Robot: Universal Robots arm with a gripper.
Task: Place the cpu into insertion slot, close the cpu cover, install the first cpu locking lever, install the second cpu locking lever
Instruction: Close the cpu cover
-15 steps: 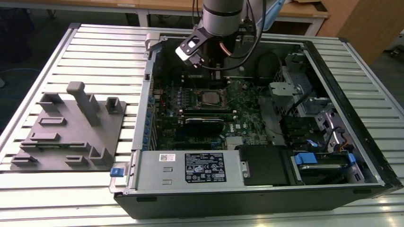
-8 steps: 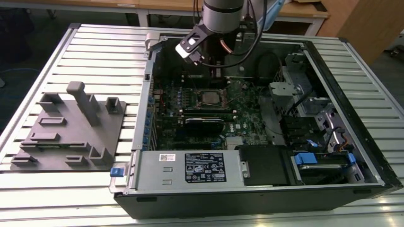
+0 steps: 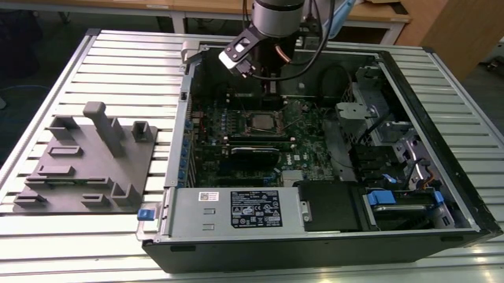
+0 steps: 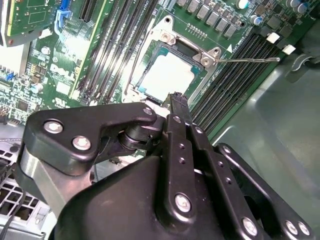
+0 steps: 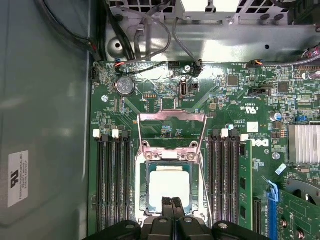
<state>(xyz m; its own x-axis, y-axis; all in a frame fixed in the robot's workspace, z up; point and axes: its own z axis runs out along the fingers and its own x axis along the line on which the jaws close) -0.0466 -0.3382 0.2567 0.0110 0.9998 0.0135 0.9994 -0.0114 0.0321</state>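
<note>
Closest to the lens in the second wrist view is the black linkage of the gripper [image 4: 176,97]. It blocks most of the lower part of that picture and hides the board beneath it. Its fingers [image 5: 166,206] are pressed together with nothing visible between them, and they narrow to one tip over the near edge of the cpu [image 5: 170,184]. I cannot tell whether the tip touches the chip or hangs just above it.

The cpu lies flat inside the insertion slot [image 5: 143,190] with its pale metal top facing up. The fingers cover its near edge in both wrist views. The cpu cover [image 5: 171,116] is open, swung back off the chip on the side away from the fingers. In the first wrist view, green circuit board [image 5: 240,90] shows through its square window. In the second wrist view the cover is hard to make out.

There, a thin metal lever [image 4: 247,60] sticks out from a corner of the socket and reaches across the long black memory slots [image 5: 112,180]. Its far end is clear to see.

In the exterior view the arm comes down into an open computer case [image 3: 315,250] lying on a slatted tabletop [image 3: 118,65]. The fingertips are lost in shadow there, and the arm is cut off at the picture's upper edge. A grey fixture block [image 3: 87,165] stands on the tabletop at the exterior view's left, well apart from the case.
</note>
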